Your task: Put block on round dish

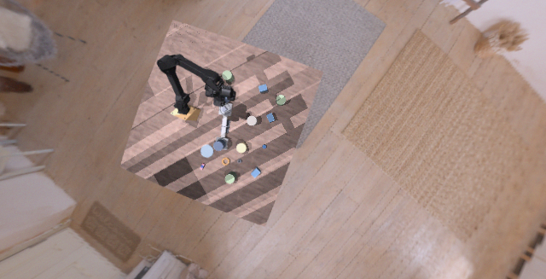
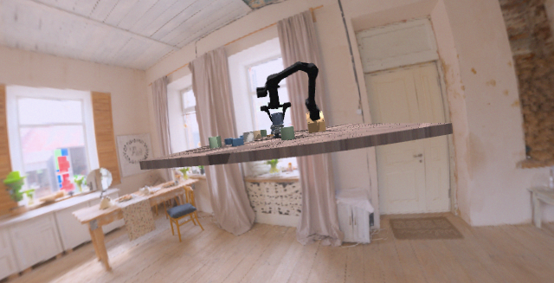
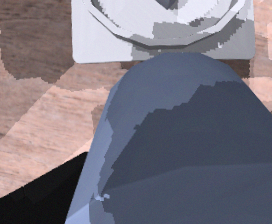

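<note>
My gripper [image 2: 277, 115] is shut on a blue-grey cup [image 2: 277, 119] [image 3: 187, 130], held raised over the near pan of the balance. The cup fills the lower wrist view; the arm hides most of it in the top view. That white square pan [image 1: 225, 110] [image 3: 99, 42] has a round rim. A small dark grey shape [image 3: 168, 3] shows inside the rim at the top of the wrist view, too cut off to identify. The other blue-grey cup [image 1: 218, 145] stands on the balance's far end. A light blue round dish [image 1: 206, 151] lies just beside that cup.
Green cylinders [image 1: 227, 75] [image 1: 281, 99] [image 1: 229, 178], blue blocks [image 1: 263, 88] [image 1: 270, 118] [image 1: 255, 172], a white round object [image 1: 252, 120] and a yellow one [image 1: 241, 148] stand around the balance. An orange ring [image 1: 225, 161] and a small pink-blue piece [image 1: 202, 166] lie near the dish.
</note>
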You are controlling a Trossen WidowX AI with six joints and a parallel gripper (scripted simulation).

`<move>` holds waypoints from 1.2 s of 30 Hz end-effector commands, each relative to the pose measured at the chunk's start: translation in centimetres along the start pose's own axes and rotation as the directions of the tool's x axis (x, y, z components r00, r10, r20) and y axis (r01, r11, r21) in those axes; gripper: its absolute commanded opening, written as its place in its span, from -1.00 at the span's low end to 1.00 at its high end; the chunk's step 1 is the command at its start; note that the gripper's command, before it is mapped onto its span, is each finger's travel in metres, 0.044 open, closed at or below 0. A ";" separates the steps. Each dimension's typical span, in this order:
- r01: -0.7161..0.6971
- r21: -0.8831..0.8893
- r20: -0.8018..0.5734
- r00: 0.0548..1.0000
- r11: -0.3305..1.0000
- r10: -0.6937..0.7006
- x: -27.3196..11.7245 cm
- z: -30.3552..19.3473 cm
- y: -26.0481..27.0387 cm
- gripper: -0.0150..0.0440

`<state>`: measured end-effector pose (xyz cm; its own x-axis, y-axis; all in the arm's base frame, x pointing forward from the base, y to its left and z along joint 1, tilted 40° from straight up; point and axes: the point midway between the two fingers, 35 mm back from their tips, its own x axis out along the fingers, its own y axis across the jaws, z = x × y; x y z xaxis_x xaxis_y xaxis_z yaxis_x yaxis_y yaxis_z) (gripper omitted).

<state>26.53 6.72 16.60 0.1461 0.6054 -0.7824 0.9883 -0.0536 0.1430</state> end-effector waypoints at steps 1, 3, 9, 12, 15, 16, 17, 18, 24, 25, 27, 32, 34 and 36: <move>-0.013 0.000 -0.005 1.000 1.000 0.013 1.2 -2.2 -0.6 -0.49; -0.016 0.000 -0.013 1.000 1.000 0.016 1.9 -3.3 -1.0 -0.49; -0.020 0.001 -0.034 0.999 1.000 0.020 2.9 -5.2 -1.8 -0.49; -0.020 0.001 -0.034 0.999 1.000 0.020 3.4 -5.2 -1.8 -0.49; -0.020 0.001 -0.034 0.999 1.000 0.020 4.6 -5.2 -1.7 -0.49; -0.020 0.001 -0.034 0.999 1.000 0.020 5.0 -5.2 -1.7 -0.49; -0.020 0.001 -0.034 0.999 1.000 0.020 5.5 -5.3 -1.7 -0.49; -0.020 0.001 -0.035 0.999 1.000 0.020 6.1 -5.3 -1.7 -0.49; -0.020 0.002 -0.036 0.999 1.000 0.020 6.9 -5.3 -1.7 -0.49; -0.020 0.002 -0.036 0.999 1.000 0.020 6.9 -5.3 -1.7 -0.49; -0.020 0.002 -0.036 0.999 1.000 0.020 7.1 -5.3 -1.7 -0.49; -0.020 0.002 -0.036 0.999 1.000 0.020 7.8 -5.4 -1.7 -0.49; -0.020 0.002 -0.036 0.999 1.000 0.020 8.2 -5.4 -1.7 -0.49; -0.020 0.002 -0.036 0.999 1.000 0.020 8.5 -5.4 -1.7 -0.49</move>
<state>25.77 15.99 13.44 0.1623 0.6357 -0.7546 0.9851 -0.0607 0.1608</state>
